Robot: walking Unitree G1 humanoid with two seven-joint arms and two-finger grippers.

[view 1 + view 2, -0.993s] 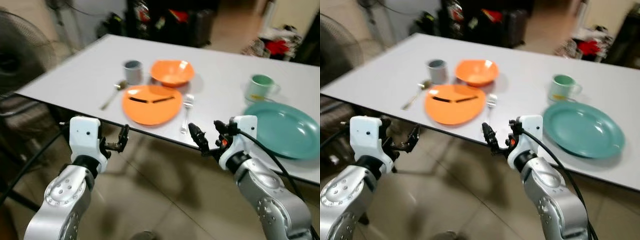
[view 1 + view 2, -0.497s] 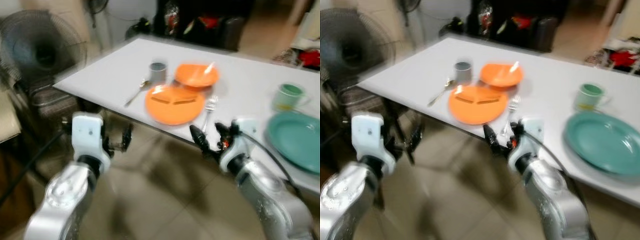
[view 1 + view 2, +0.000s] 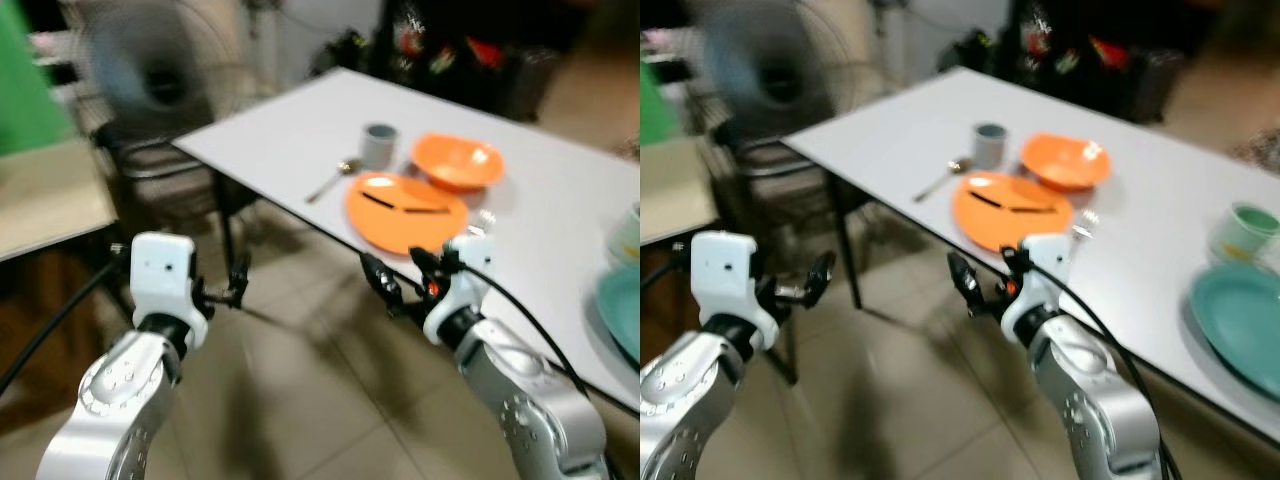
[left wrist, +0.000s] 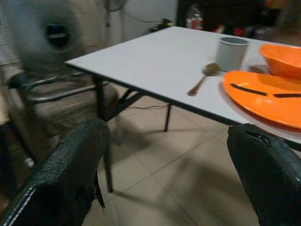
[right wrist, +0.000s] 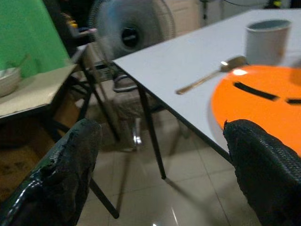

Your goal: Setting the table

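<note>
Left eye view: we see one orange plate [image 3: 405,211], two black sticks across it, one orange bowl [image 3: 457,162], one grey cup [image 3: 379,145], one spoon [image 3: 329,182]; left gripper [image 4: 164,174] and right gripper [image 5: 160,165] spread wide, empty.

White table [image 3: 290,125] with orange plate [image 3: 405,212], orange bowl [image 3: 457,163], grey cup [image 3: 379,145], spoon [image 3: 330,181].

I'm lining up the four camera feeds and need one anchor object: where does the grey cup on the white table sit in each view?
Left eye: grey cup, upper middle.
Right eye, upper middle.
Left wrist, upper right.
Right wrist, top right.
Shared landmark: the spoon on the table just beside the cup.
</note>
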